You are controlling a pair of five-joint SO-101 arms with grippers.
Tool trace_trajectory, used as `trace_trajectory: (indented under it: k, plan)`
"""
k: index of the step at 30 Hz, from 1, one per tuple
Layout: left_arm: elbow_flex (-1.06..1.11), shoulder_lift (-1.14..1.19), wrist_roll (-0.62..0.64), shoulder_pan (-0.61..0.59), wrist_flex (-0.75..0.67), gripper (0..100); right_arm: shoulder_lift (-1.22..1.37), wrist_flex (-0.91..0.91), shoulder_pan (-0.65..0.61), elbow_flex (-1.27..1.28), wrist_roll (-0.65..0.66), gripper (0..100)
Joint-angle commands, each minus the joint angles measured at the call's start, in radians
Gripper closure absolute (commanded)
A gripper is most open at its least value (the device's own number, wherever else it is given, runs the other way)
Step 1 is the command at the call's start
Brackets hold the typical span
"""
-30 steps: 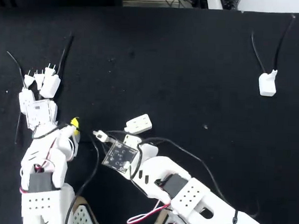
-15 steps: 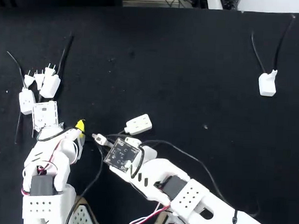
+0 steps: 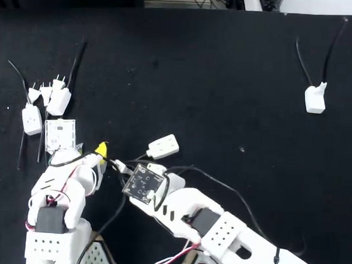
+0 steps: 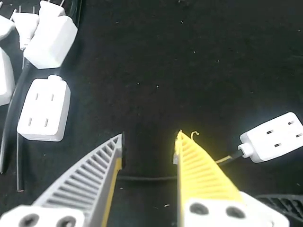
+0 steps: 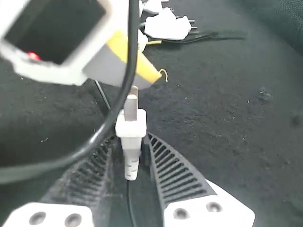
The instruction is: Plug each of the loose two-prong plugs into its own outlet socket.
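My right gripper [image 5: 130,142] is shut on a white two-prong plug [image 5: 129,126], prongs pointing away; in the high view the plug [image 3: 118,163] sits just off the gripper [image 3: 126,167]. A white outlet socket [image 3: 163,146] lies a little beyond it. My left gripper [image 4: 147,140] stands open over a black cable, nothing held; its yellow finger [image 3: 101,148] nearly touches the held plug. Another white socket [image 4: 43,109] lies beside the grey finger. Several loose plugs [image 3: 49,93] cluster at the far left. A third socket [image 3: 315,98] lies far right.
The table wears a black cloth. Thin black cables [image 3: 310,62] trail from the far-right socket and around the left plug cluster. A black cable [image 3: 220,183] loops over the right arm. The two arms stand close together near the front edge.
My left gripper has drawn back from the plug cluster and swung right, uncovering the left socket. Its yellow finger now sits beside the plug held by my right gripper, which barely shifted.
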Motion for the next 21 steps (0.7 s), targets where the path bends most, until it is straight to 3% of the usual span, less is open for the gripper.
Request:
trace_trajectory:
  k: [1,10,16,21]
  plan:
    - [-0.074,-0.006,-0.005,0.01,-0.008,82,-0.022,-0.008,-0.012,-0.004,-0.006,98.8]
    - [-0.056,-0.005,-0.005,0.042,-0.199,82,-0.022,-0.009,-0.006,0.005,-0.009,98.8]
    - [0.038,-0.005,-0.009,0.194,-0.212,82,-0.022,-0.009,-0.006,0.005,-0.008,98.8]
    - [0.045,-0.005,-0.012,0.176,-0.212,82,-0.022,-0.009,-0.006,0.005,-0.006,98.8]
